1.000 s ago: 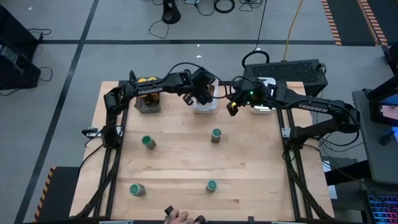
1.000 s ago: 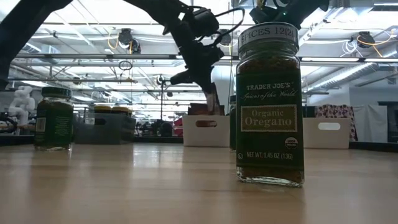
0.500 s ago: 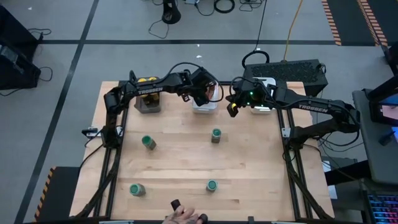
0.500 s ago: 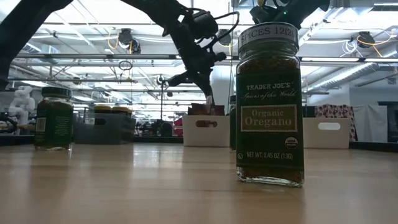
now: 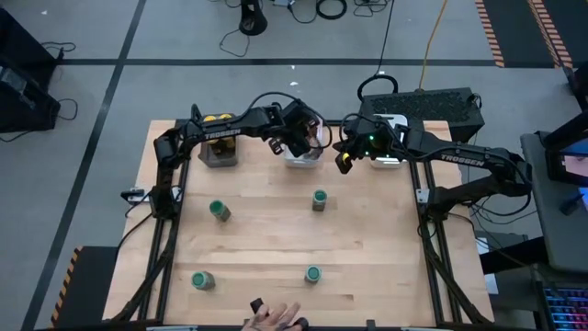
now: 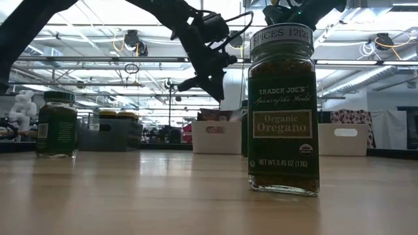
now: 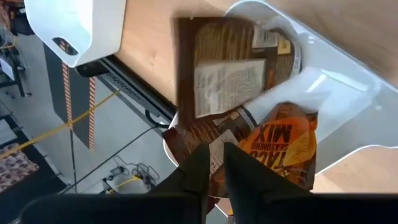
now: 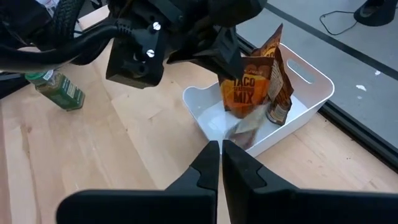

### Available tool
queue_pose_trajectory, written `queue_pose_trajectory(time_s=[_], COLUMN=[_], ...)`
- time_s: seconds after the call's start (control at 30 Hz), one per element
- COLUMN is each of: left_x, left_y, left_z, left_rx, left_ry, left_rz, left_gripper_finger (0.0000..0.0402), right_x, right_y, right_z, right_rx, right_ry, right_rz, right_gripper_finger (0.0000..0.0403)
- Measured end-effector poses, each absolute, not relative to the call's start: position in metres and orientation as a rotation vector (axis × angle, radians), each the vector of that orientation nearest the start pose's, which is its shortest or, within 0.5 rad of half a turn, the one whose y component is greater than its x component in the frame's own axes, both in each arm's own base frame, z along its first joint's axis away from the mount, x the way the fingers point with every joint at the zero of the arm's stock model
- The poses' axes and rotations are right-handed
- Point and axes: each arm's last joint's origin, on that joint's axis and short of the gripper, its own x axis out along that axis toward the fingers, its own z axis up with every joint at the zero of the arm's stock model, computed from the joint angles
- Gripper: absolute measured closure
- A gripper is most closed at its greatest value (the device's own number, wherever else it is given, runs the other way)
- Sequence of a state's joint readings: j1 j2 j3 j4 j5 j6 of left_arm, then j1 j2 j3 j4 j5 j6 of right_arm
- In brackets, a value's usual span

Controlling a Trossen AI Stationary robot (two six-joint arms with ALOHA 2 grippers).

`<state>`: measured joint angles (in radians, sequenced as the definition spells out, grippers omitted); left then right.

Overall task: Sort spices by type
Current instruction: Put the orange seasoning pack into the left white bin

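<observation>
The left hand (image 5: 301, 145) hangs over the middle white tray (image 5: 303, 158) at the far edge of the surface. Its fingers (image 7: 198, 171) show only a narrow slot between them and nothing lies in it, and they are parting. Directly beneath sit the brown-orange packets (image 8: 254, 81), one reading "taco mix", leaning upright in the tray.

Just beside, toward the other white tray (image 5: 390, 152), the right hand (image 5: 344, 158) waits with its fingers (image 8: 208, 165) pressed together on nothing.

Farther out toward the near edge, four green-lidded jars (image 5: 220, 211) stand well apart on bare wood; the nearest reads oregano (image 6: 283, 108). A dark tray (image 5: 219, 147) holding yellow-lidded jars sits beyond the left hand, toward the left arm's base. A person's hand (image 5: 276, 318) shows at the near edge.

The step looks like a packet drop-off into the middle tray, about finished. Next, a hand likely must lift clear, travel to a green jar and open wide for it.
</observation>
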<state>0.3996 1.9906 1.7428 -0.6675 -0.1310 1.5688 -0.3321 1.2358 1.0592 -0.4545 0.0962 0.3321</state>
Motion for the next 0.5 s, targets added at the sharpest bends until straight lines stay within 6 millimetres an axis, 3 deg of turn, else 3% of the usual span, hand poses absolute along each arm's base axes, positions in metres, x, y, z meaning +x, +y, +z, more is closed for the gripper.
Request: queue_pose_trajectory(time_s=[0.27,0.5], left_x=[0.405,0.408], left_y=[0.175,0.172], left_z=[0.268,0.282], left_rx=[1.264,0.943], left_ry=[1.058,0.973], left_rz=[-0.272,-0.003], left_gripper_finger=[0.0297,0.0275], right_x=[0.248,0.246], right_y=[-0.088,-0.087], right_z=[0.312,0.311], right_rx=[0.398,0.374], right_ry=[0.560,0.582], right_rz=[-0.492,-0.486], right_gripper_finger=[0.0403,0.0403])
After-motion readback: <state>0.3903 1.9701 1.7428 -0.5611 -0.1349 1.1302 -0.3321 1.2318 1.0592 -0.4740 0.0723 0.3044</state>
